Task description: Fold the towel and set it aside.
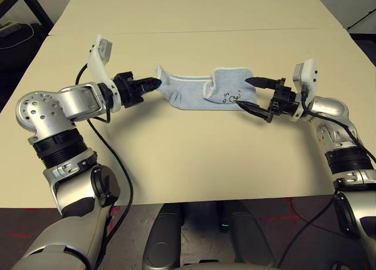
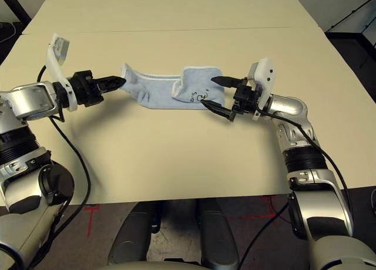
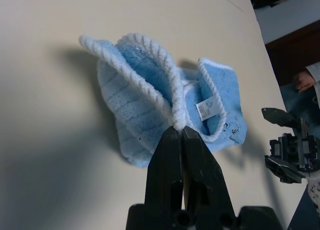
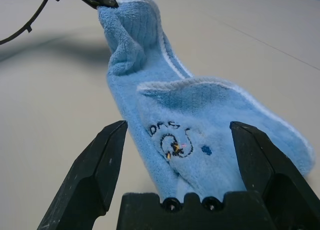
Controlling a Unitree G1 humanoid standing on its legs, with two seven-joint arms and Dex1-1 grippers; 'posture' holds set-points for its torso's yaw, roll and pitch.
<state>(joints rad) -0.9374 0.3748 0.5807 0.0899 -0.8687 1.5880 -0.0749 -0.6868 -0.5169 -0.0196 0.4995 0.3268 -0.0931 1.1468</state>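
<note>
The towel (image 1: 202,91) lies on the table (image 1: 194,158), about in the middle between the left and right edges and a bit nearer the far edge than the near one. It is not flat. It is bunched into a long strip that runs from one arm toward the other. The end with the small dark stitched mark is folded over on top, and a little white tag shows in the folds.

The left gripper (image 3: 179,135) pinches one end of the towel. Its two black fingers are pressed tight together on the white corded edge, and that end is lifted a little off the table. I think it holds this end up so the cloth can be pulled straight or laid over for a fold.

The right gripper (image 1: 249,93) is at the other end, by the stitched mark. Its fingers (image 4: 102,165) are spread wide apart, one on each side of that end. It holds nothing. I cannot tell if the finger tips touch the cloth. It stays open while the left arm works the towel alone.

The fold looks only partly done, and the towel is not yet set aside.
</note>
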